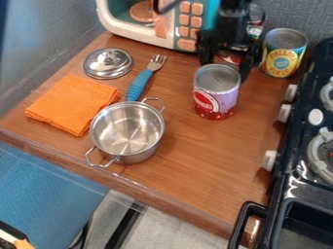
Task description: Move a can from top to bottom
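A brown wood-look counter (195, 160) runs between a grey wall (48, 53) and a black toy stove (283, 194) at the right. At the back stands a toy microwave (108, 24) with orange buttons. The gripper (226, 57) hangs down near the back of the counter, its two fingers spread apart, right behind a red and pale purple can (218, 99); whether they touch it cannot be told. That can stands upright, right of the metal pot (130, 131). A yellow can (284, 54) stands upright farther back, near the stove. On the left lie a folded orange cloth (71, 104), a metal lid (108, 64) and a fork (139, 83) with a blue handle.
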### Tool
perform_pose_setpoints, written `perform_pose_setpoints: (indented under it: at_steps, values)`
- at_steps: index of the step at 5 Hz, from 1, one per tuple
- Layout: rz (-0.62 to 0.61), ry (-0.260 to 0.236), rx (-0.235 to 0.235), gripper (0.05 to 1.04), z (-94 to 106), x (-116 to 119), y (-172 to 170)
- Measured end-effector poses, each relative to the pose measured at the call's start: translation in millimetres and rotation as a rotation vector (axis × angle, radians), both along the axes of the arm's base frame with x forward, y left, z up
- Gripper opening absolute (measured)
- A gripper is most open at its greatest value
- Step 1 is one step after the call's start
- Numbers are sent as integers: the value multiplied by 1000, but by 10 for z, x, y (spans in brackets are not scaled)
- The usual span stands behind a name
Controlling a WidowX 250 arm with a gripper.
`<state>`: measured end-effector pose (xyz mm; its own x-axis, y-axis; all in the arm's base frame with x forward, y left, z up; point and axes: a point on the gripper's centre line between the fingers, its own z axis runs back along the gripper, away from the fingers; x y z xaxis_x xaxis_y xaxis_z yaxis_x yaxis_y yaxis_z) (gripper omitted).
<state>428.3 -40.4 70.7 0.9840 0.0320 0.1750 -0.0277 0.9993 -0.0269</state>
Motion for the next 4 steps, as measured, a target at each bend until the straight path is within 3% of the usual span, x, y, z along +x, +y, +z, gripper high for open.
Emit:
perform_pose_setpoints:
  at_steps: [1, 2, 4]
  values:
    - [96, 50, -46, 1001, 47, -148, 31]
    - [113, 73, -75, 1001, 129, -344, 17]
    - [87, 117, -53, 1001, 91, -766, 41]
